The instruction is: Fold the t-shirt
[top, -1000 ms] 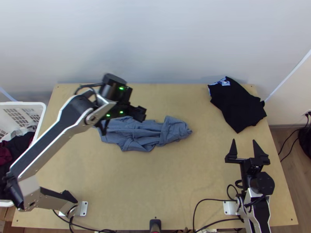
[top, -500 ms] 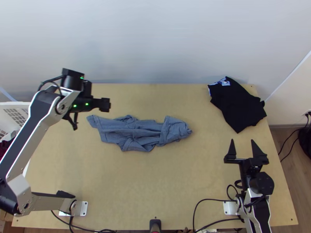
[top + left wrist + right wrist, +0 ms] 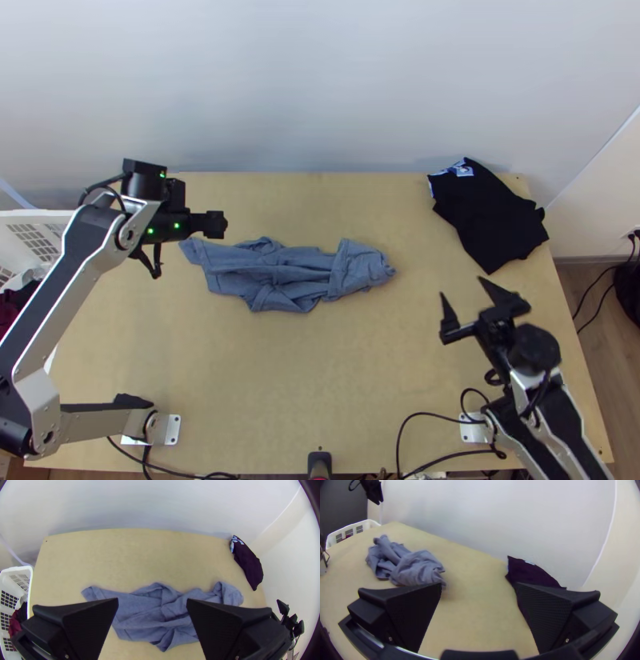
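In the top view, a blue-grey t-shirt [image 3: 288, 276] lies crumpled in a long bunch across the table's middle. My left gripper [image 3: 216, 224] is raised near the shirt's left end. Its fingers stand wide apart in the left wrist view, where the gripper [image 3: 152, 603] has the shirt [image 3: 156, 616] below it and holds nothing. At the table's right side, my right gripper [image 3: 470, 294] is open and empty, away from the shirt. The right wrist view has that gripper [image 3: 479, 586] with spread fingers and the bunched shirt [image 3: 416, 568] farther off.
A black garment [image 3: 488, 216] with a blue-white patch lies at the back right of the table [image 3: 320, 368]. A white basket [image 3: 16, 580] holding dark and red cloth stands off the left side. A pale wall rises behind the table.
My left gripper has swung left, off from above the shirt. The right gripper has turned and shifted a little to the left. The shirt lies as before.
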Motion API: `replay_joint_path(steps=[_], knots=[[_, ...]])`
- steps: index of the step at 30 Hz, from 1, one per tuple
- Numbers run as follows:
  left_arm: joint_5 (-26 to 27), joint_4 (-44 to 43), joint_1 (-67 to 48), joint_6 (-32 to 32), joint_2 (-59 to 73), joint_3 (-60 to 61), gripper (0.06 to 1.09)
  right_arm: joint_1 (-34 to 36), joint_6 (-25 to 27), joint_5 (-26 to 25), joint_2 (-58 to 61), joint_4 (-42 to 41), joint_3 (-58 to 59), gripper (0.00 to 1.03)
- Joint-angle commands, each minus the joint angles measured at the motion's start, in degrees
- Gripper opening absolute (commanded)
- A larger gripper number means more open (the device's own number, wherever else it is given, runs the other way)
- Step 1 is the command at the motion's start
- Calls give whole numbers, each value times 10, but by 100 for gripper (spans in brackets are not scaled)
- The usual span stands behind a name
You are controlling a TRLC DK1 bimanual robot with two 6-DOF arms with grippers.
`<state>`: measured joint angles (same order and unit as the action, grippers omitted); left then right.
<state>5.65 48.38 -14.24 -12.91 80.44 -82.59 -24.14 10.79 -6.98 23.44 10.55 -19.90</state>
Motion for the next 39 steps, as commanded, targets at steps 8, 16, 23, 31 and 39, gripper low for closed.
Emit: replay_joint_path(steps=[8, 16, 23, 31, 39], knots=[[9, -72, 26, -41, -88, 116, 105, -160, -109, 0, 304, 65, -227, 99], [12, -103, 73, -48, -163, 202, 105, -209, -236, 0, 501, 111, -356, 99], [29, -100, 113, -42, -201, 219, 105, -207, -444, -1, 634, 221, -482, 99], [34, -91, 116, -42, -209, 213, 105, -227, -549, 11, 705, 329, -582, 99], [34, -72, 124, -42, -211, 197, 105, -230, -596, 72, 744, 373, -631, 86]])
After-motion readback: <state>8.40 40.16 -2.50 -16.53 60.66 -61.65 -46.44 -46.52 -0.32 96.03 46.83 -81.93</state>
